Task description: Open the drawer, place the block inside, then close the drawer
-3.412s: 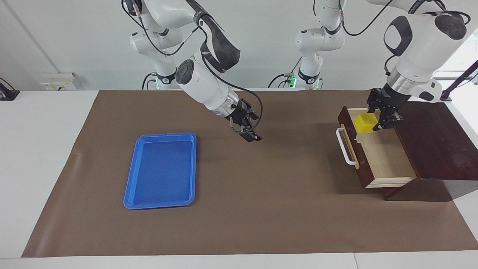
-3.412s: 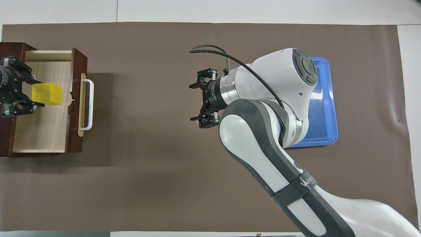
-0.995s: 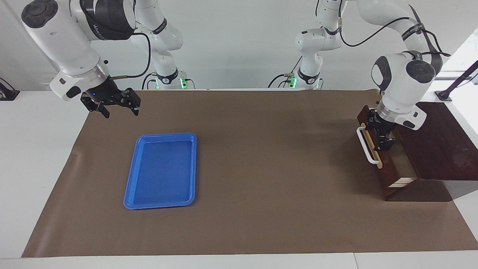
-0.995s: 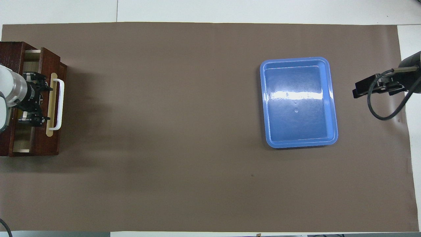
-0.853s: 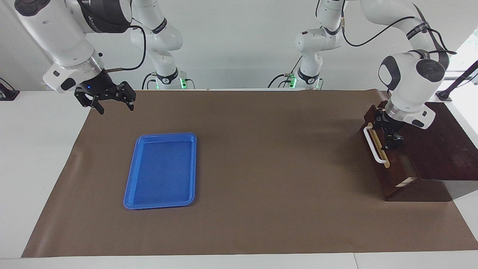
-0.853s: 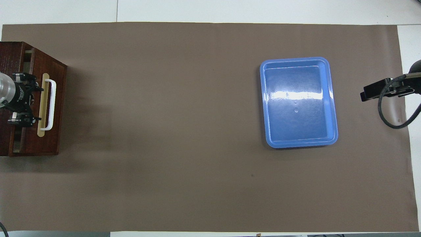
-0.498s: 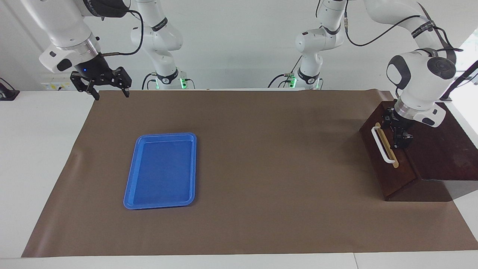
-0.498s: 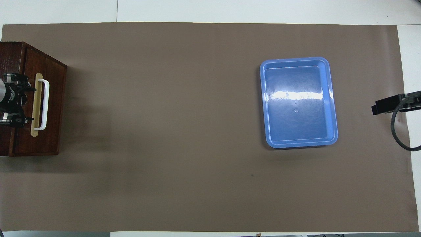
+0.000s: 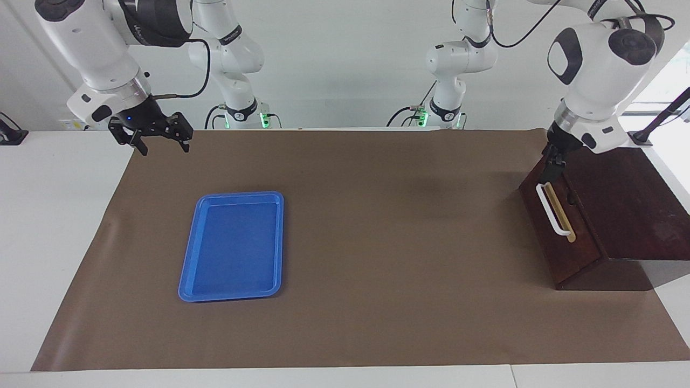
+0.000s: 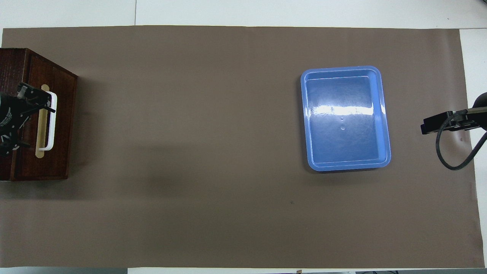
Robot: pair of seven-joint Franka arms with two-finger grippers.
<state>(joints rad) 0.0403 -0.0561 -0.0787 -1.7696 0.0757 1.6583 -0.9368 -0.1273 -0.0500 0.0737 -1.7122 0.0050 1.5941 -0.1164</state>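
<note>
Presently the drawer (image 9: 558, 231) sits pushed fully into its dark reddish-brown wooden box (image 9: 625, 210), which stands at the left arm's end of the counter (image 9: 59, 226). The drawer front is flush with the box face, and no pale interior shows in either view. Its white bar handle (image 9: 552, 210) lies along a tan strip (image 10: 41, 121) on the front, both plainly visible.

The block cannot be seen in either view; the only place to report for it is that it lies nowhere on the open counter or mat.

The left tool (image 9: 551, 167) hangs over the upper edge of the drawer front, about halfway along the handle. In the overhead view the left tool (image 10: 23, 114) overlaps the handle and strip. Whether it touches the handle cannot be told. Its fingers are seen edge-on in the facing view, but they are spread.

The right tool (image 9: 151, 134) is raised over the middle of the brown mat's edge at the right arm's end. Its fingers (image 9: 185, 132) stand spread apart and grip nothing. The right arm waits.

A flat blue tray (image 9: 233, 246) lies on the mat toward the right arm's end, well apart from the box. The tray (image 10: 345, 118) holds nothing.
</note>
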